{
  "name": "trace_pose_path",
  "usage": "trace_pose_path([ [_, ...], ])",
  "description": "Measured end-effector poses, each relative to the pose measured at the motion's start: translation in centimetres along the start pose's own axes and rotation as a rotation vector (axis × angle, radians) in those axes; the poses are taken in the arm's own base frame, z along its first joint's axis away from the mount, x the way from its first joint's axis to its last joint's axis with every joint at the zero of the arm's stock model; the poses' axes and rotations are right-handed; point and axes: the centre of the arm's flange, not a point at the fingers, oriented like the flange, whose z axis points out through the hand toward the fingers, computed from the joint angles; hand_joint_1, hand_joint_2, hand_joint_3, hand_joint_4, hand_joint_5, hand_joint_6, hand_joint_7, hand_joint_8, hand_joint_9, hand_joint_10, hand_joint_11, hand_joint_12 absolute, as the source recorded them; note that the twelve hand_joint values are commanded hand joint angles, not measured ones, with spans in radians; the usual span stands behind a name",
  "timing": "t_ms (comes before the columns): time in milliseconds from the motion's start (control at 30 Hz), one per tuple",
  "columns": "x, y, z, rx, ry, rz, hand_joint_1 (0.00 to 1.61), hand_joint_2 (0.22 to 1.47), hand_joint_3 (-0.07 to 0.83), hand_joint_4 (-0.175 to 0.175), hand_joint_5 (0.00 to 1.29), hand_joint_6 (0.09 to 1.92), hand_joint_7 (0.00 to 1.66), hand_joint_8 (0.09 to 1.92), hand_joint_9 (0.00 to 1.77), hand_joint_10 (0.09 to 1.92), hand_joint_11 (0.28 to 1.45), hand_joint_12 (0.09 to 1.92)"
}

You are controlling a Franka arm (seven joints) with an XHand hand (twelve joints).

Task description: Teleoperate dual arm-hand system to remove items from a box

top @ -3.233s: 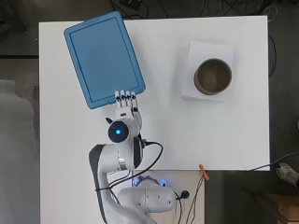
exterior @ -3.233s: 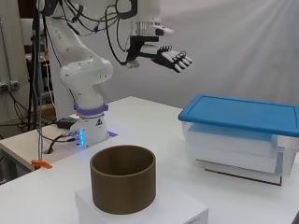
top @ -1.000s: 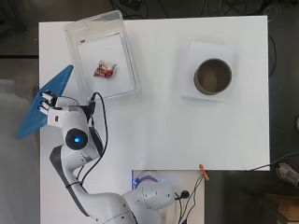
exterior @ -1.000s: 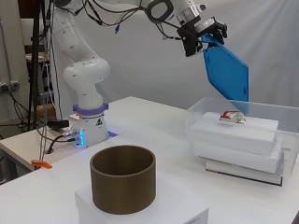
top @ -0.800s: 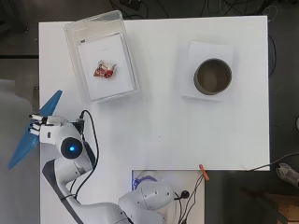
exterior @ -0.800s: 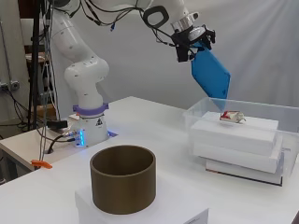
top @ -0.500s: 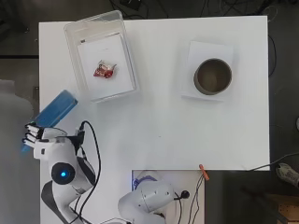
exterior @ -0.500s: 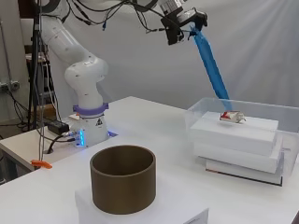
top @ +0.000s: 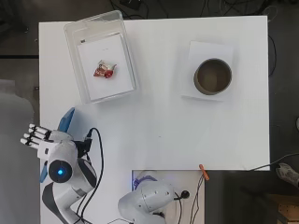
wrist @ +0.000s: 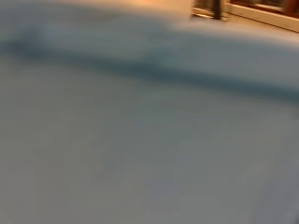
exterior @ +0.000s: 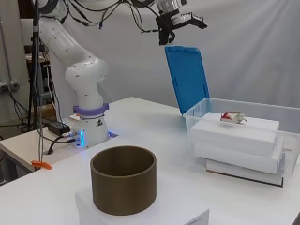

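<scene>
The clear plastic box [top: 71, 51] stands uncovered at the table's far left corner, its near wall [exterior: 197, 115] showing in the side view. Inside, a small red wrapped item [top: 104, 70] lies on top of stacked white boxes [exterior: 234, 138]; the item [exterior: 233, 116] is untouched. The blue lid [exterior: 187, 79] stands almost upright just beyond the box, seen edge-on as a thin blue sliver [top: 67, 120] from above. My hand [exterior: 180, 19] is high above the lid with fingers straight, a gap between them. From overhead only the fingertips are past the table's left edge.
A brown round container [top: 212, 76] sits on a white block [top: 205, 49] at the right; in the side view the container [exterior: 123, 185] is nearest the camera. An orange clip [top: 203, 171] lies by the arm's base. The wrist view shows mostly a blurred grey surface.
The hand lifted the blue lid off the box and swung it out past the table's left edge. Its fingers have now straightened, and the lid is below the hand, apart from it.
</scene>
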Motion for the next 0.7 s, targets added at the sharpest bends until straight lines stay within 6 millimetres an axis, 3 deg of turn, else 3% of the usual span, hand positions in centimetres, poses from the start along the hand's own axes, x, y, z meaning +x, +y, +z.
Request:
trace_pose_path([
  [167, -1.5, 3.4, 0.6, 0.047, -0.048, 0.342, 0.0, 0.85, -0.008, 0.003, 0.2, 0.09, 0.33, 0.09, 0.45, 0.09, 0.47, 0.09],
  [233, -2.5, 5.6, 0.6, 0.054, -0.093, 0.506, 0.0, 0.89, -0.002, 0.011, 0.23, 0.09, 0.35, 0.09, 0.47, 0.09, 0.49, 0.09],
  [300, -3.3, 7.1, 0.8, 0.063, -0.132, 0.605, 0.13, 0.99, 0.005, 0.026, 0.32, 0.09, 0.46, 0.09, 0.55, 0.09, 0.54, 0.09],
  [433, -5.4, 7.9, 1.7, 0.107, -0.17, 0.755, 0.25, 1.02, 0.0, 0.015, 0.38, 0.09, 0.52, 0.09, 0.57, 0.09, 0.54, 0.09],
  [500, -7.5, 8.5, 3.4, 0.161, -0.184, 0.839, 0.26, 1.02, 0.0, 0.004, 0.38, 0.09, 0.52, 0.09, 0.57, 0.09, 0.54, 0.09],
  [700, -14.1, 9.6, 11.4, 0.289, -0.306, 0.926, 0.32, 1.03, 0.002, 0.0, 0.41, 0.09, 0.45, 0.09, 0.53, 0.09, 0.55, 0.09],
])
